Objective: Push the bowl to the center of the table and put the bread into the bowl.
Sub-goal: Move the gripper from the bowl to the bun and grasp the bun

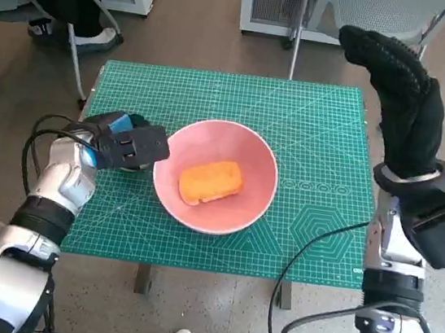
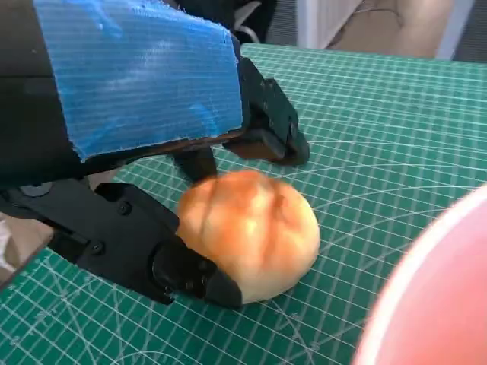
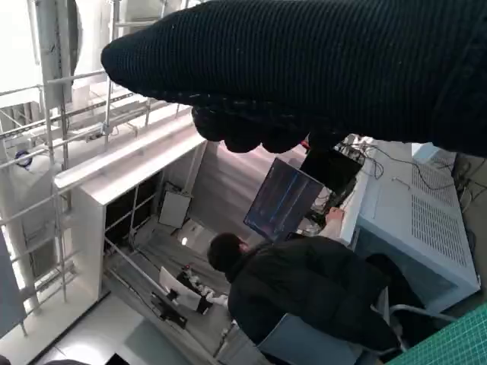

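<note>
Sitting near centre of green-matted surface (image 1: 323, 147): pink bowl (image 1: 260, 192), push step judged done. Orange loaf (image 1: 211, 181) already inside bowl. Round bun (image 2: 251, 232) on mat just beside bowl rim, ready for transfer. Left hand (image 1: 127, 146) fingers (image 2: 190, 270) part-closed around bun, touching both sides, bun not lifted. Right hand (image 1: 404, 92) raised clear, holds nothing; finger spread unclear.

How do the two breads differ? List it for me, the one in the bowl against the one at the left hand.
The orange bread is oblong and lies inside the pink bowl; the round bun is domed and sits on the green mat outside the bowl. The orange bread is deep orange all over; the round bun is pale golden. Nothing touches the orange bread; the left hand has its fingers around the round bun. Both rest flat.
</note>
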Robot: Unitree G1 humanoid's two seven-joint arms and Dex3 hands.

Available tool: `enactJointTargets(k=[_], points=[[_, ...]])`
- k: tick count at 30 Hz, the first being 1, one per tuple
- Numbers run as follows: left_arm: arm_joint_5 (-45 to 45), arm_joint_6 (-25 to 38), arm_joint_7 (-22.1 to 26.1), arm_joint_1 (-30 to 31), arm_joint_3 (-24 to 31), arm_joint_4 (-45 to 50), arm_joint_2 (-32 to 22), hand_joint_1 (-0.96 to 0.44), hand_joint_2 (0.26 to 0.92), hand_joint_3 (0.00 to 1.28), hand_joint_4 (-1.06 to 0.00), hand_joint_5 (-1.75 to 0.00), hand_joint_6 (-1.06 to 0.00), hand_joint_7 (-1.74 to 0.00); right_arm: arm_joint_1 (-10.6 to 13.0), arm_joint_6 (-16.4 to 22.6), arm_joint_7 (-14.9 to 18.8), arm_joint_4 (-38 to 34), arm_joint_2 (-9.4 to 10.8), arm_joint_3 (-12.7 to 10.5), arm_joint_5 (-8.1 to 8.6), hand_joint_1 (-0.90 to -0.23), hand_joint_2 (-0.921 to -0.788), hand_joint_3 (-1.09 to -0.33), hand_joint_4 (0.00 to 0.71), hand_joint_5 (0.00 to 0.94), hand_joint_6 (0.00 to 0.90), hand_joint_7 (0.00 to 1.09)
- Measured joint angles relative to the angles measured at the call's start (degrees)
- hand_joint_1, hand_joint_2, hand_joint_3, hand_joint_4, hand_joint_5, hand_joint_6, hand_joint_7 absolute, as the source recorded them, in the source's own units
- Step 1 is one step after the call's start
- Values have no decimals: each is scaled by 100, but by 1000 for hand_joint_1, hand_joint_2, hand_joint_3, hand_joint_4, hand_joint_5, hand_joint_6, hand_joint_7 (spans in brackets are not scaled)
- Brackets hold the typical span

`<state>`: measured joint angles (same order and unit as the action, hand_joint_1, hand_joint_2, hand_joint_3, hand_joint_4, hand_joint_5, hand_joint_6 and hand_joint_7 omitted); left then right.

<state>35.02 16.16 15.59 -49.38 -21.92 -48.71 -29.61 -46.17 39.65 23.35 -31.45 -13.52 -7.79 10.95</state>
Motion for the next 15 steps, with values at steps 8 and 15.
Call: enactJointTargets(k=[8, 15], points=[[86, 86, 0, 1, -13, 133, -3, 4, 906, 120, -528, -1457, -755, -896, 0, 0, -1, 0, 1, 2, -2, -651, -921, -777, 193, 0, -1, 434], [105, 93, 0, 21, -21, 351, -35, 1, 898, 123, -516, -1423, -782, -922, 0, -4, 0, 0, 2, 2, 2, -651, -921, -777, 193, 0, -1, 433]])
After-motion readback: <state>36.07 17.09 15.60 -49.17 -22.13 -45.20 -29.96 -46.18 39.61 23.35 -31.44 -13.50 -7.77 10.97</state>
